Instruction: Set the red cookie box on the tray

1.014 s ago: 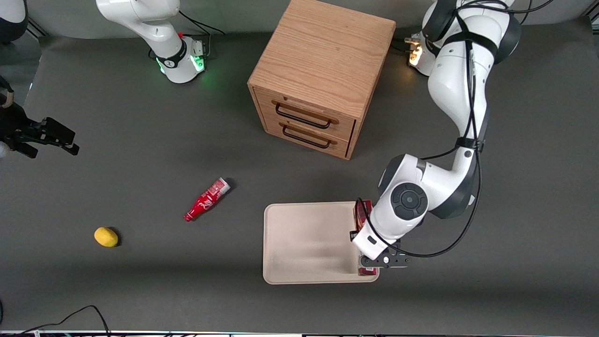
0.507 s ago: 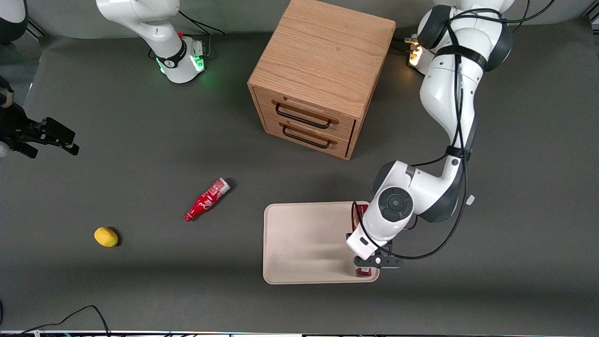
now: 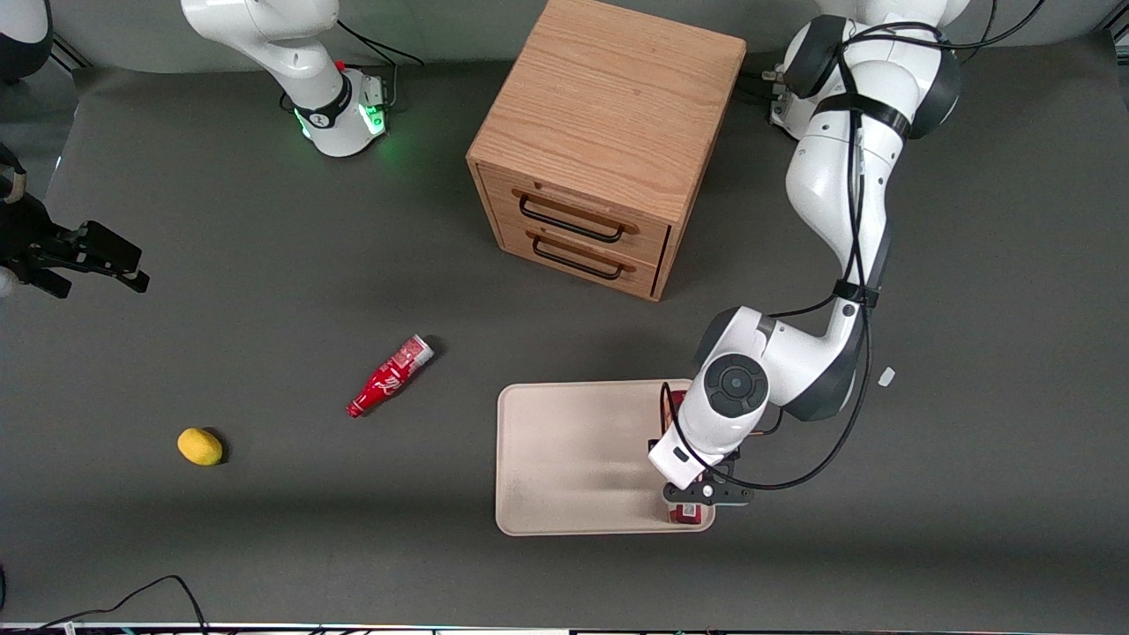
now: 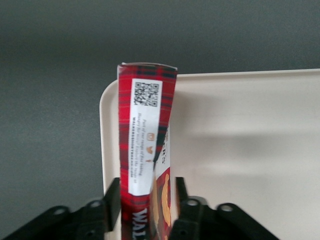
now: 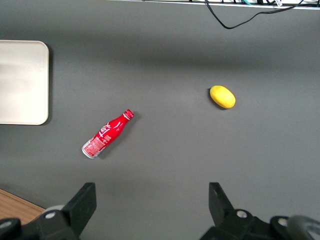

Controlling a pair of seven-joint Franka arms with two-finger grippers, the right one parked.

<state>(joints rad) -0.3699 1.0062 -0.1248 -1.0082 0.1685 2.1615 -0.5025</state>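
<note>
The red cookie box (image 4: 145, 130) is long and slim, with a white label strip and a QR code. It stands on a narrow side along the tray's edge toward the working arm's end. My left gripper (image 4: 147, 200) is shut on it, with one finger (image 4: 112, 197) on each long face. In the front view the gripper (image 3: 697, 494) and wrist cover most of the box. Only its ends (image 3: 686, 514) show over the pale beige tray (image 3: 573, 459). The tray also shows in the left wrist view (image 4: 250, 150). I cannot tell whether the box touches the tray floor.
A wooden two-drawer cabinet (image 3: 609, 141) stands farther from the front camera than the tray. A red bottle (image 3: 388, 377) and a yellow lemon (image 3: 200, 446) lie toward the parked arm's end of the table. Both show in the right wrist view, bottle (image 5: 106, 135) and lemon (image 5: 222, 96).
My left arm has lowered the box toward the tray, with little sideways movement. The gripper has stayed shut on the box.
</note>
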